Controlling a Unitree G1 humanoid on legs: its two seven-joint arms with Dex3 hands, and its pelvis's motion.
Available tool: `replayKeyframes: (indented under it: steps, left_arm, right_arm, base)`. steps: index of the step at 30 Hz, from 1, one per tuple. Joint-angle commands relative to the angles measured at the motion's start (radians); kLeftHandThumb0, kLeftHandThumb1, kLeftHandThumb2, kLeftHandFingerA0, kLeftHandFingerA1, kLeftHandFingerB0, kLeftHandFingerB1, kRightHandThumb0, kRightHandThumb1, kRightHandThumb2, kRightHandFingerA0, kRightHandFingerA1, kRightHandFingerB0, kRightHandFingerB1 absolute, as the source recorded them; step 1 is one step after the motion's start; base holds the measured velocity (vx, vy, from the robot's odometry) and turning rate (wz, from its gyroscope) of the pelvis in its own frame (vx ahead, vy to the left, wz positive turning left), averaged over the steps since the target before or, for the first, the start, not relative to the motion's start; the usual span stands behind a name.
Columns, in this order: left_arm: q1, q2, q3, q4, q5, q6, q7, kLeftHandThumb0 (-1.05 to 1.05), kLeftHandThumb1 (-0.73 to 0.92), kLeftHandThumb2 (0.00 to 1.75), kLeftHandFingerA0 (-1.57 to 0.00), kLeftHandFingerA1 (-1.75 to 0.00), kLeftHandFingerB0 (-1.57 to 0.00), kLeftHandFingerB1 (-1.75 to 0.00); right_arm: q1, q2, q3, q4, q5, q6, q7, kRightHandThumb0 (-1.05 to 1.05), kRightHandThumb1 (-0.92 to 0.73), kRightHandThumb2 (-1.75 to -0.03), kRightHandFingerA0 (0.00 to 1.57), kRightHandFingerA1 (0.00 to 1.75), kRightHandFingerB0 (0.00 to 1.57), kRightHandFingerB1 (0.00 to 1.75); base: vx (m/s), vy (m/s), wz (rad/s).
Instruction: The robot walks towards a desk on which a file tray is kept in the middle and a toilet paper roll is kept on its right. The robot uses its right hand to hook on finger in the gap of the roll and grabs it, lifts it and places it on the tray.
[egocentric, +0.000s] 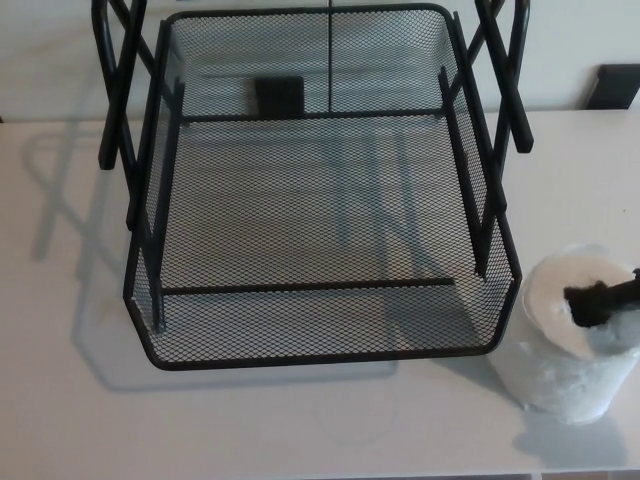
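Observation:
The white toilet paper roll (562, 365) stands on the white desk, just off the tray's front right corner. A black part of my right hand (606, 297) comes in from the right edge and reaches into the roll's core hole; the rest of the hand is out of frame. The black wire-mesh file tray (320, 325) sits in the middle of the desk with nothing in its lower shelf. My left hand does not show.
The tray's black upright posts (497, 120) rise at its right and left sides. The desk's front edge (300, 474) runs along the bottom of the picture. A dark object (618, 85) sits at the far right behind the desk.

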Motion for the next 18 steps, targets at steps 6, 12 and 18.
replayKeyframes:
  steps: [6,12,18]
  left_arm:
    - [-0.002,0.027,-0.011,-0.002,0.007,0.014,0.006,-0.83,0.61,1.26,-0.37,-0.93,-0.25,-0.83]
    - [-0.004,0.031,-0.029,0.006,0.023,0.002,0.007,-0.83,0.62,1.25,-0.35,-0.9,-0.24,-0.8]
    - [-0.019,0.033,-0.057,0.014,0.039,0.016,0.009,-0.81,0.6,1.24,-0.32,-0.87,-0.22,-0.78]
  right_arm:
    - [-0.004,-0.003,0.06,0.003,-0.086,0.05,0.003,-0.56,-0.43,-0.74,0.32,0.51,0.18,0.42]
    - [-0.041,-0.012,0.166,0.023,-0.254,0.02,-0.052,-0.71,-0.48,-0.8,0.54,0.55,0.15,0.45]
    - [-0.09,0.066,0.257,0.081,-0.515,-0.106,-0.35,-0.45,-0.54,-0.57,1.08,1.24,0.63,0.39]
  base:
    - [0.0,0.0,0.0]
    - [0.0,0.0,0.0]
    - [0.0,0.0,0.0]
